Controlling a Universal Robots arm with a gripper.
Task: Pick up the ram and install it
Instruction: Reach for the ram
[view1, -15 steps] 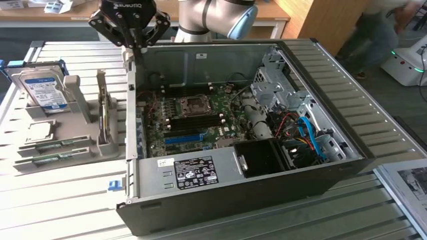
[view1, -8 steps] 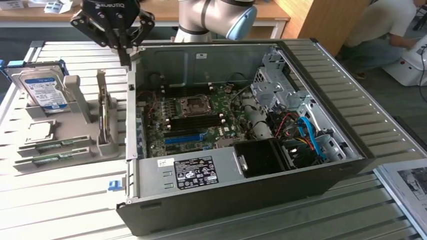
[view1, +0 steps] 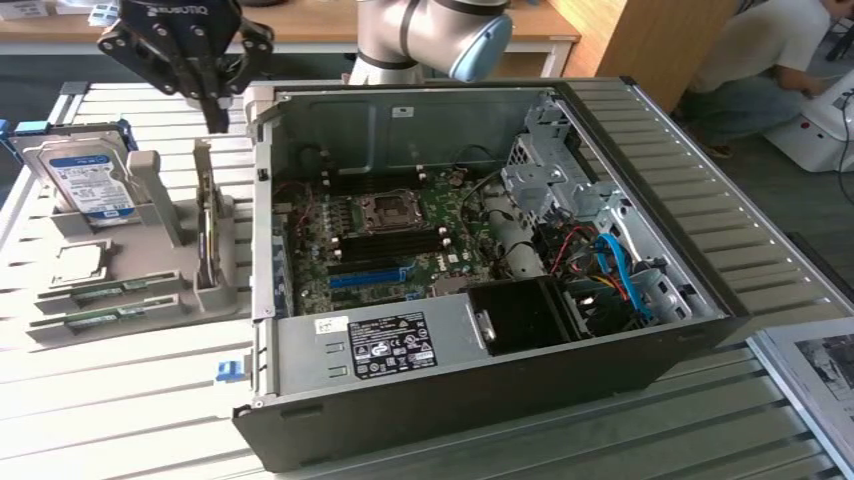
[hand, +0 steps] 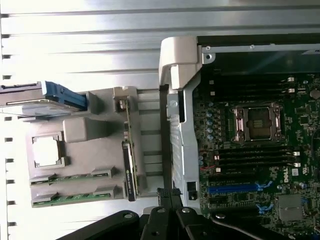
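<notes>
1. The end effector (view1: 214, 125) hangs in the upper left of the exterior view, fingers pressed together and pointing down, with nothing between them; in the wrist view the end effector (hand: 170, 192) shows the same joined tips.
2. The graphics card stands on its long edge in a gray holder (view1: 160, 200) at the exterior view's left, just beside the open computer case (view1: 467, 400); the end effector is just above the graphics card's far end and apart from it; in the wrist view the graphics card appears as a thin edge in the holder (hand: 85, 130).
3. The holder also carries a hard drive (view1: 83, 180) with a blue label, standing upright at its far left; a square processor chip (view1: 80, 262) lies in front of it; two green ram sticks lie nearest the lower left.
4. The case lies on its side on the slatted surface (view1: 134, 400), side panel off; the motherboard (view1: 387, 240) shows an open CPU socket (view1: 387, 208), black memory slots (view1: 400, 242) below it, and a blue expansion slot (view1: 367, 277).
5. A person (view1: 761, 60) crouches at the upper right.
</notes>
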